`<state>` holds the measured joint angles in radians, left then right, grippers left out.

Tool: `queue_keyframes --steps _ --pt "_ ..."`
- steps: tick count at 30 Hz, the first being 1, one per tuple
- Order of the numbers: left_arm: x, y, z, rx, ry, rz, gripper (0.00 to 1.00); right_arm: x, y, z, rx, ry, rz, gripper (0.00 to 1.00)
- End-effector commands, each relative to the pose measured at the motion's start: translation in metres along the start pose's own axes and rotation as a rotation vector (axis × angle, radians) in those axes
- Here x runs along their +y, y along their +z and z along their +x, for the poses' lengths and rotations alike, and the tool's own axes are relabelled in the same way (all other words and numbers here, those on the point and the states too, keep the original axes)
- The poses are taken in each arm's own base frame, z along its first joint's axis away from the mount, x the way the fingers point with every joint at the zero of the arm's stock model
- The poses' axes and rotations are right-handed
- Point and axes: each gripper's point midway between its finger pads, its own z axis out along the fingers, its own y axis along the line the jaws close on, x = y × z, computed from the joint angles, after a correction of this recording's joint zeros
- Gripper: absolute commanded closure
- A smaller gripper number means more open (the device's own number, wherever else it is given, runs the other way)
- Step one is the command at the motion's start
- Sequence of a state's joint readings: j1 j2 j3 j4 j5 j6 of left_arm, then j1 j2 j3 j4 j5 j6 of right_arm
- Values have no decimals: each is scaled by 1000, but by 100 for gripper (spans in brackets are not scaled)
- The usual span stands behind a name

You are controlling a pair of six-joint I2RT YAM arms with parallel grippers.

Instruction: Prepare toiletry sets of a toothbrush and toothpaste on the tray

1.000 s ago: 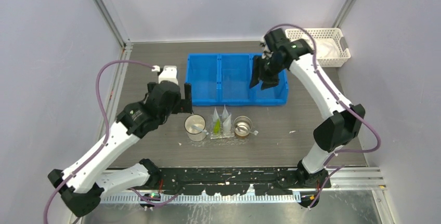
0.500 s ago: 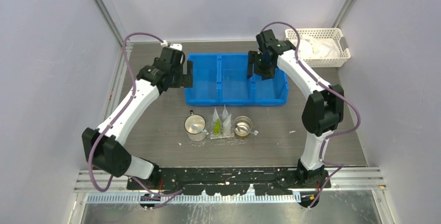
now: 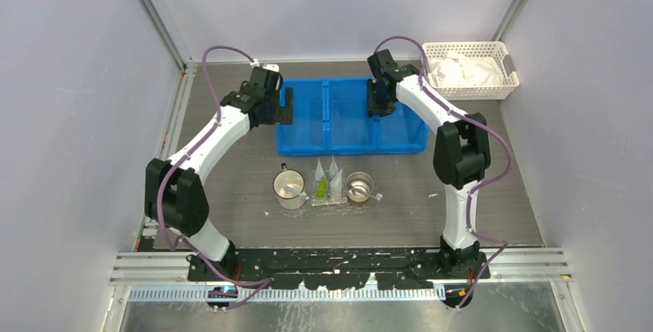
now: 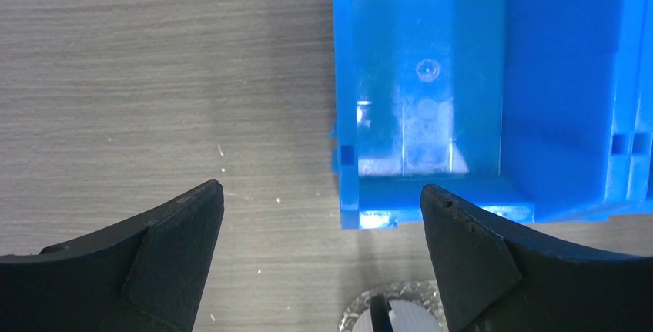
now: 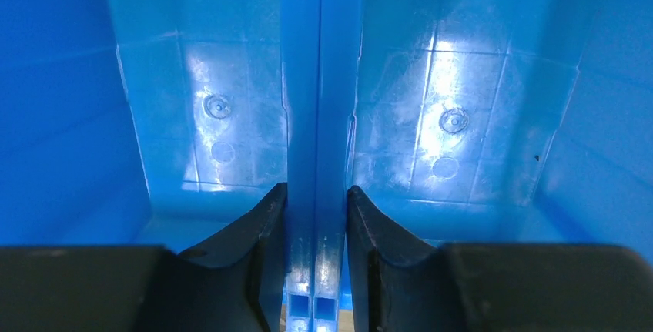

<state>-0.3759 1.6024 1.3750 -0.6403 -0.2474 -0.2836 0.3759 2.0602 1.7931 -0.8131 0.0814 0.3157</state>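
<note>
Both arms have swung to the bin (image 3: pixel 350 149) at upper centre, right gripper (image 5: pixel 317 216) pinching its divider (image 5: pixel 317 78), left gripper (image 4: pixel 321 188) wide at its corner, while packets (image 3: pixel 320 186) stand in the centre tray (image 3: pixel 328 202), seemingly finished.

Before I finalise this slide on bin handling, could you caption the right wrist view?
Right gripper pinches the divider wall between two compartments of the blue bin.
</note>
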Motion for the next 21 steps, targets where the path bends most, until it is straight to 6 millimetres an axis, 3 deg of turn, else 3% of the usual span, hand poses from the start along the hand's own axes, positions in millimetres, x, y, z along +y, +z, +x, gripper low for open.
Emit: queue_keyframes --steps 1,5,14,20,21 --pt "7 22 -27 -94 -58 -24 2 5 24 -24 -79 24 -5 96" --pt "14 43 -34 -82 -71 -58 2 13 29 -48 -129 35 -13 99" --pt "21 60 -72 -133 -95 -57 0 42 59 -105 -189 24 -77 99" --pt "30 85 -88 -127 -120 -53 0 45 81 -116 -222 27 -94 98" --pt "31 87 -91 -130 -120 -51 0 46 82 -118 -230 24 -100 90"
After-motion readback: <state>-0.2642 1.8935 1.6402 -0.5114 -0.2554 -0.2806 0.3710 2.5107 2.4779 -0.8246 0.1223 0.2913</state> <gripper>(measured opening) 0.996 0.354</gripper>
